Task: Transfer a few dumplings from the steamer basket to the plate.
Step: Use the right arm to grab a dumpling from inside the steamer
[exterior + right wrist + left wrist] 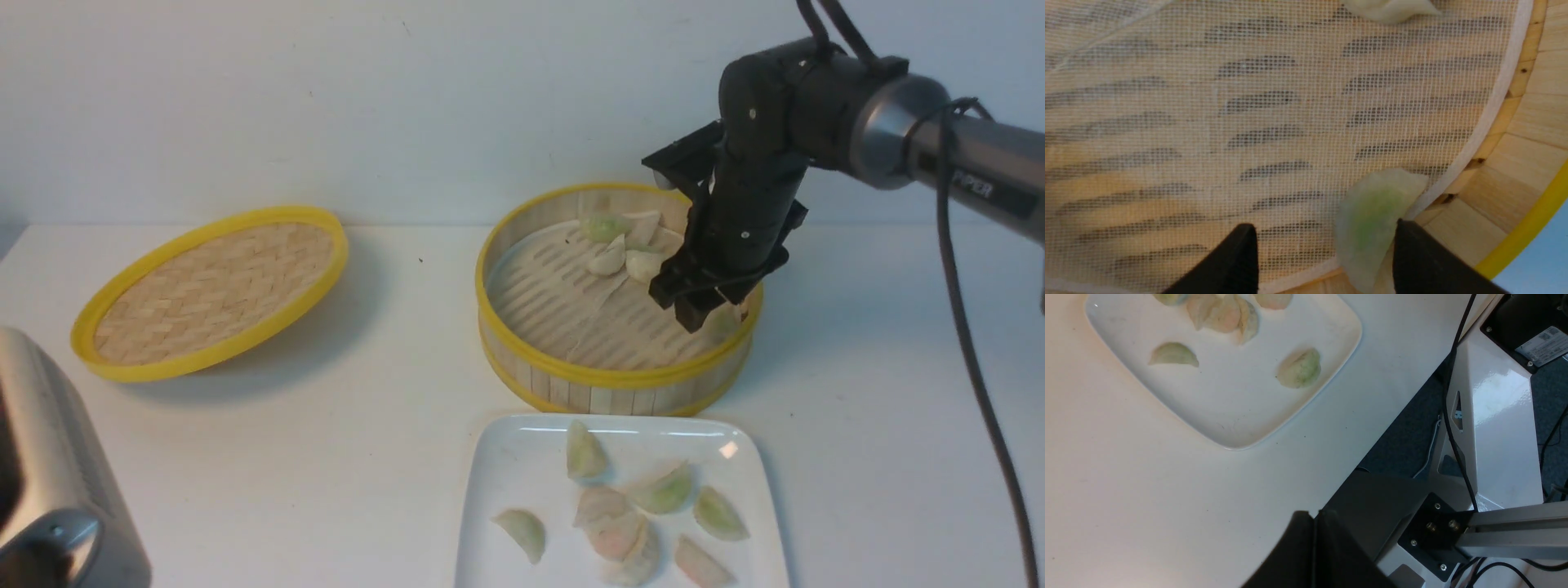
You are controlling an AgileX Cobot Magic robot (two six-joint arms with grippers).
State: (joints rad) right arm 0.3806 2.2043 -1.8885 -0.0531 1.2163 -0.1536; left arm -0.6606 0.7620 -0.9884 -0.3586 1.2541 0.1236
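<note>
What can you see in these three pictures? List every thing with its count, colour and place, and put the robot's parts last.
Table: one, white, under everything.
Steamer basket: one, bamboo with yellow rims, centre-right of the table.
Lid: one, woven with a yellow rim, left of the basket.
Plate: one, white, in front of the basket.
Basket dumplings: about five, pale green or white, mostly at the far side.
Plate dumplings: about seven, green or pinkish.
Left gripper: one, black, shut, by the table's edge.
Right gripper: one, black, open around a green dumpling in the basket.
</note>
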